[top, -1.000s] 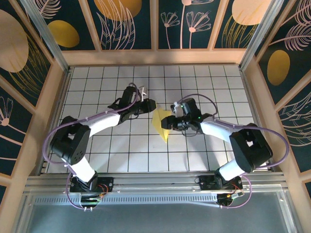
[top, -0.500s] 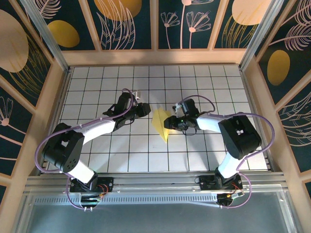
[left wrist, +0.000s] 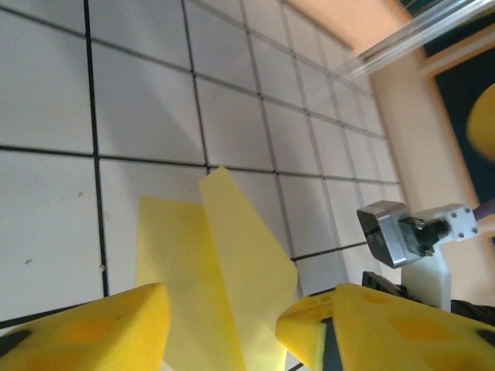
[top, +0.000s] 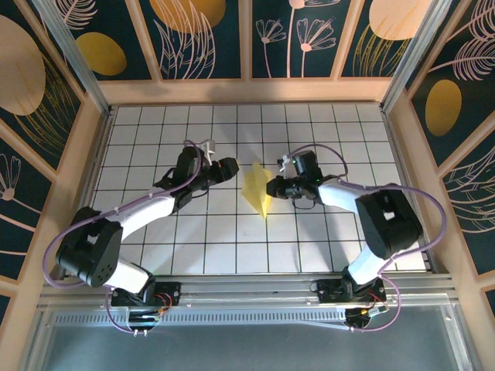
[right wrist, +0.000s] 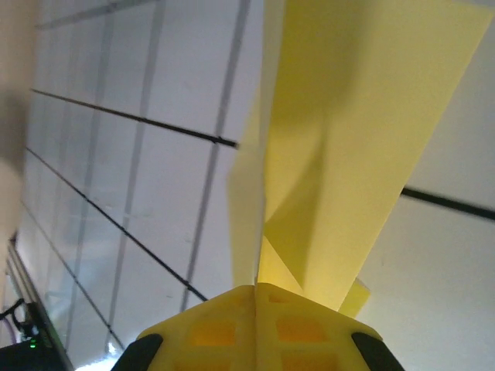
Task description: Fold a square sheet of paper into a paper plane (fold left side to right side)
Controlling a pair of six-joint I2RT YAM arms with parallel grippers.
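— Plane (top: pixel 257 189)! The yellow pointy one. Where is it?
— Near the middle of the table (top: pixel 193 247), on the white squares. Its wide end is at the far side, and its tip points at the near edge.
— Who has it?
— The right gripper (top: pixel 272 188). It sits on the plane's right side and pinches the edge. From its own camera, the two yellow fingers (right wrist: pixel 209 332) are pressed tight together. The plane comes up out of the line where they meet.
— And the left gripper (top: pixel 229 166)?
— It is just beside the plane, on its left side. Its fingers (left wrist: pixel 100 325) are spread wide. From its camera, the plane shows in the gap between them.
— Does it touch the plane?
— I can't tell. It is very close, that's all I can say.
— Is the plane flat?
— One flap lies over the other, with a fold line running along it. I can't tell if it lies all flat or sticks up a bit.
— What else is there?
— Dark walls (top: pixel 193 31) with gold spots and pale pink leaves, on three sides of the table.
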